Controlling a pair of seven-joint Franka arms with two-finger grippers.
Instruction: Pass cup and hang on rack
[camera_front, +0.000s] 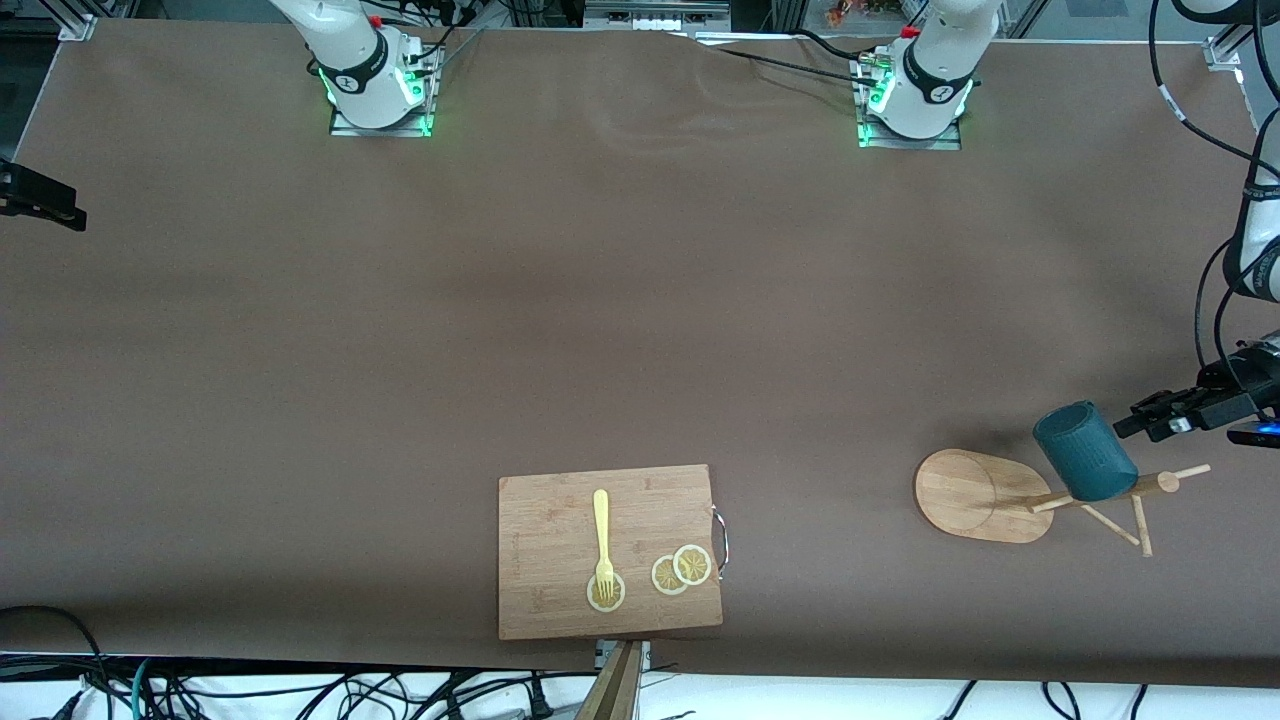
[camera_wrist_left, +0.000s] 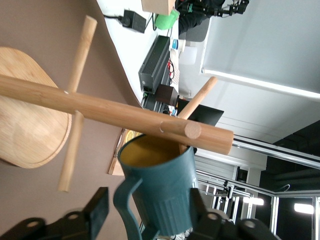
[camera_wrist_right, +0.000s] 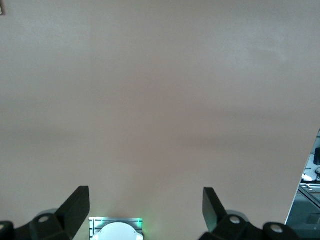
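The rack (camera_front: 970, 495) stands near the left arm's end of the table, with its pole and pegs close up in the left wrist view (camera_wrist_left: 100, 107). The teal cup (camera_front: 1085, 455) sits up at the top of the pole. Its yellow mouth is against the pole and over a peg (camera_wrist_left: 160, 190), and its handle hangs free. My left gripper (camera_front: 1135, 420) is open right beside the cup. In the left wrist view the gripper (camera_wrist_left: 150, 207) has a finger on either side of the cup's base, with a gap at the handle. My right gripper (camera_wrist_right: 145, 210) is open and empty, waiting above bare table.
A rectangular wooden cutting board (camera_front: 550, 520) lies near the table's front edge, with a yellow fork (camera_front: 602, 530) and lemon slices (camera_front: 680, 570) on it. Black cables hang at the left arm's end of the table (camera_front: 1215, 300). My black right gripper is held above the table at the right arm's end.
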